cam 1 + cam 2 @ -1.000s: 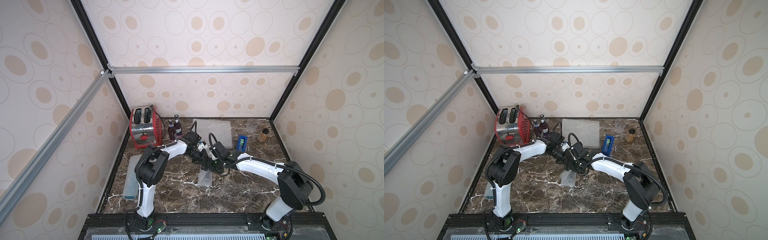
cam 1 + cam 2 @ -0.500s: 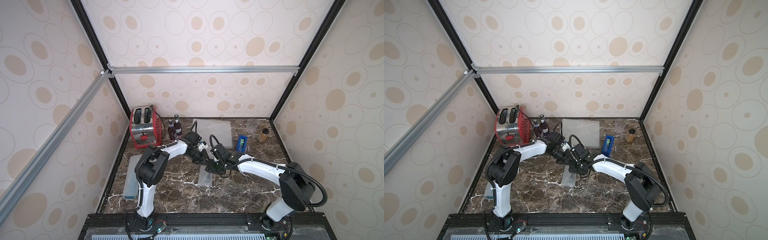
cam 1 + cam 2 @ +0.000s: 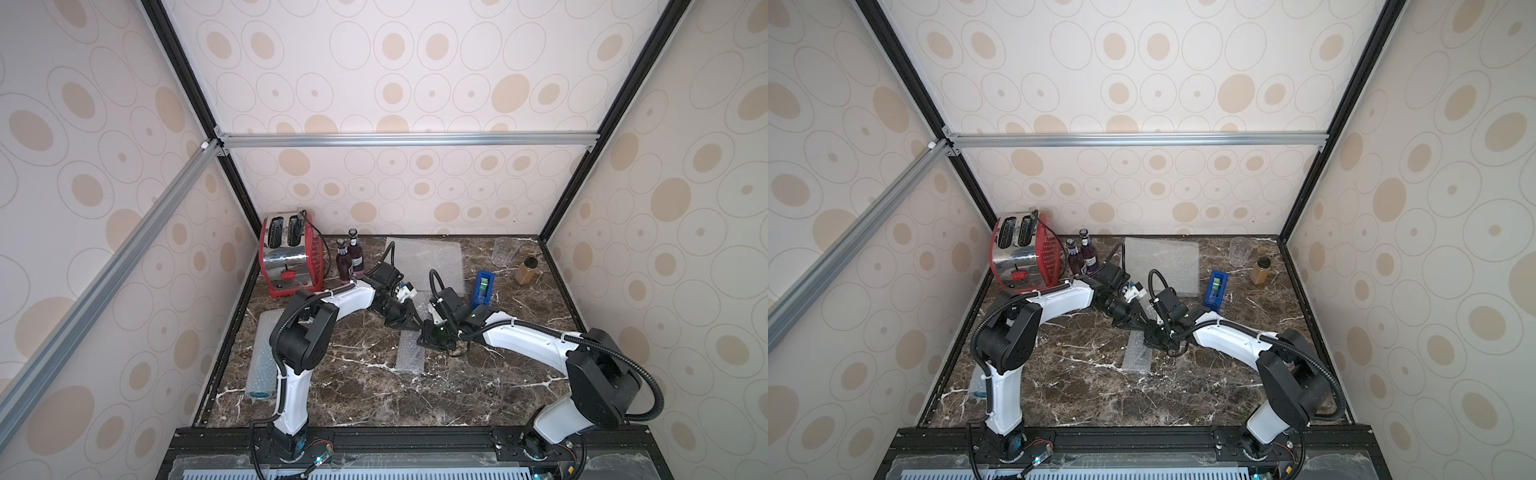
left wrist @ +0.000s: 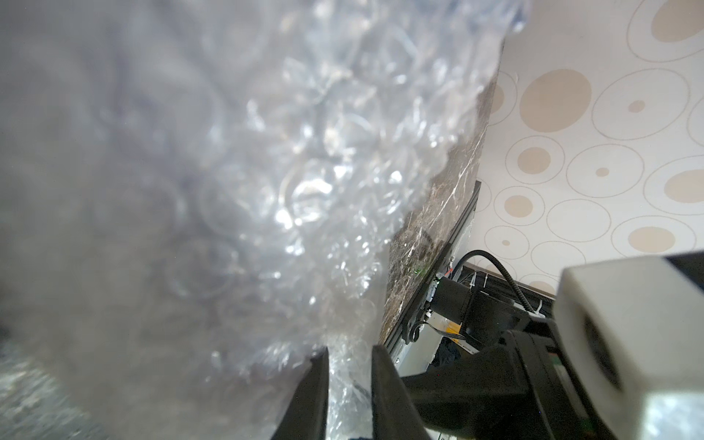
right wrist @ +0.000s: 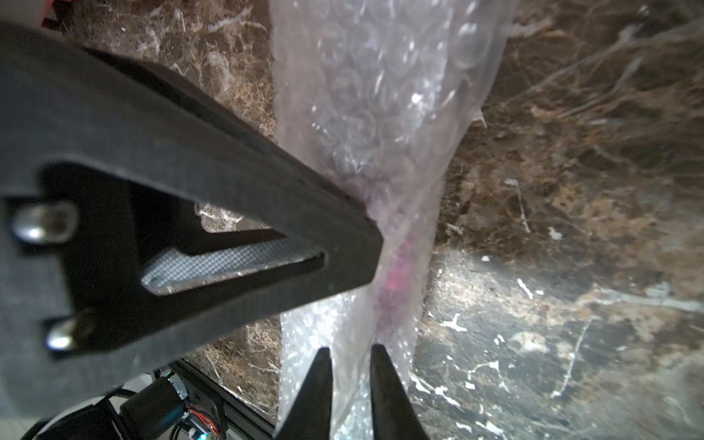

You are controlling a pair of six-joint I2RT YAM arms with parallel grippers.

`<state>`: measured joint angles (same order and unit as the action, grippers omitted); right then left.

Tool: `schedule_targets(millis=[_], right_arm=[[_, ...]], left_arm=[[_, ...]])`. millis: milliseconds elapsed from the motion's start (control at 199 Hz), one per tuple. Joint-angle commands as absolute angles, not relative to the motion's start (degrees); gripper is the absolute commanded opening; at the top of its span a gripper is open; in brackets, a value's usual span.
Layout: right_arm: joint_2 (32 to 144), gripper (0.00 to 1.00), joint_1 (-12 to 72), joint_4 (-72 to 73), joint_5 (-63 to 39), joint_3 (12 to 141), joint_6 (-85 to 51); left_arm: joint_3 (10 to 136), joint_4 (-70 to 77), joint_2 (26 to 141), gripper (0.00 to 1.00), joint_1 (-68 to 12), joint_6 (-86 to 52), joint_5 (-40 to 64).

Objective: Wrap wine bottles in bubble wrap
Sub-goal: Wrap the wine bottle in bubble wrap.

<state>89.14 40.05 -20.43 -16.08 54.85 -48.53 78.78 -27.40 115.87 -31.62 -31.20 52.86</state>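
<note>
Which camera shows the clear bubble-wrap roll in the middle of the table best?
Right wrist view: the clear bubble-wrap roll is sharp, purple showing through. The left wrist view shows the roll only blurred. In both top views the roll is partly under the arms.

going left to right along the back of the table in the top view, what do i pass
red toaster → pair of purple wine bottles → flat bubble wrap sheet → small blue box → clear plastic cup → amber jar
</note>
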Motion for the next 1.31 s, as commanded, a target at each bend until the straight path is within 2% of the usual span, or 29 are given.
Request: schedule_targets(millis=[0, 50, 126, 597, 778, 934, 1140, 1300], right_arm=[[90.2, 0.25, 39.7, -17.0, -19.4, 54.0, -49.3], [90.7, 0.19, 39.7, -15.6, -20.6, 53.8, -49.4], [91.6, 0.00, 39.6, -15.3, -21.4, 53.9, -49.0], [90.8, 0.00, 35.3, -19.5, -24.1, 52.2, -43.9], [92.2, 0.00, 35.1, -16.6, -25.5, 49.8, -43.9], [93.3, 0.00, 35.1, -14.9, -26.6, 49.8, -44.2], [94.3, 0.00, 35.0, -13.7, -27.4, 50.8, -44.6], [95.7, 0.01, 35.1, -12.2, -28.4, 51.0, -44.7]], left_arm=[[77.2, -33.4, 118.1, 0.22, -32.0, -29.3, 45.3], [76.5, -32.4, 118.1, 0.22, -31.9, -30.0, 45.9], [76.6, -32.4, 118.6, 0.22, -31.9, -30.3, 45.7], [77.3, -33.7, 117.6, 0.35, -32.0, -28.8, 44.8], [78.4, -35.3, 115.2, 0.42, -31.9, -28.2, 45.3], [79.7, -39.7, 109.5, 0.57, -31.5, -25.0, 43.4], [74.4, -39.6, 101.8, 0.75, -29.4, -21.5, 36.6], [72.2, -37.7, 103.1, 0.78, -28.7, -21.1, 32.7]])
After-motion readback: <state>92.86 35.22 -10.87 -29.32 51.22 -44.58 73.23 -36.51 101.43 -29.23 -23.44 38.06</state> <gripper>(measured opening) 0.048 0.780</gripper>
